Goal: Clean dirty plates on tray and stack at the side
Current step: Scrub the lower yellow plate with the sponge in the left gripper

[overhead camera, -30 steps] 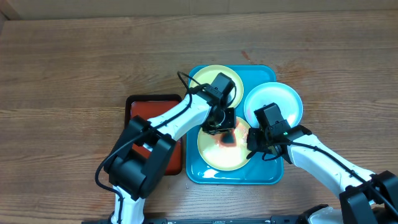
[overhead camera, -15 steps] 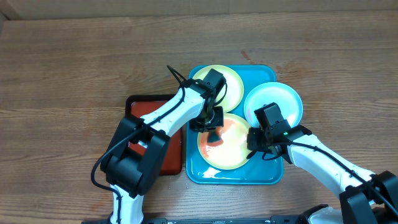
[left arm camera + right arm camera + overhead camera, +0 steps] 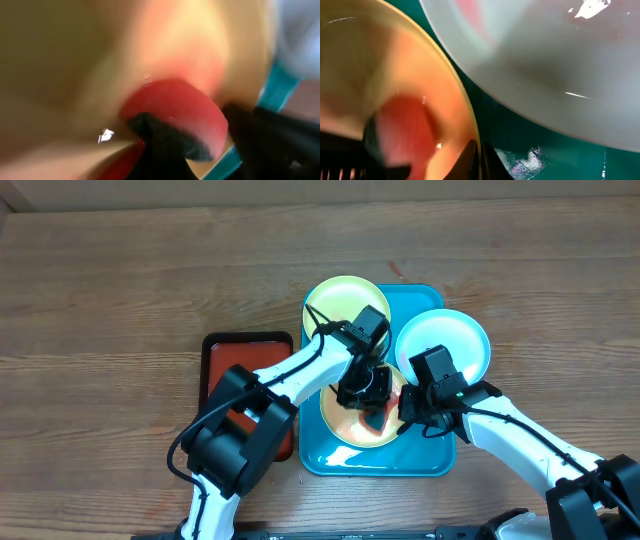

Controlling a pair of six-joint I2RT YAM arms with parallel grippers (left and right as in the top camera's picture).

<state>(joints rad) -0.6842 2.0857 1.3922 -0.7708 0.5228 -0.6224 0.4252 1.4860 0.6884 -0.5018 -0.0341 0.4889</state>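
Blue tray [image 3: 425,462] lies near the tabletop's near edge, right of centre. Left gripper [image 3: 366,394], jaws closed on a red pad [image 3: 175,112], holds it on the nearest yellow plate [image 3: 342,425]. Right gripper [image 3: 408,410] sits at that plate's right rim; its jaws are shut.

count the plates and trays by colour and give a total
yellow-green plates: 2
white plate: 1
blue tray: 1
red tray: 1
total: 5
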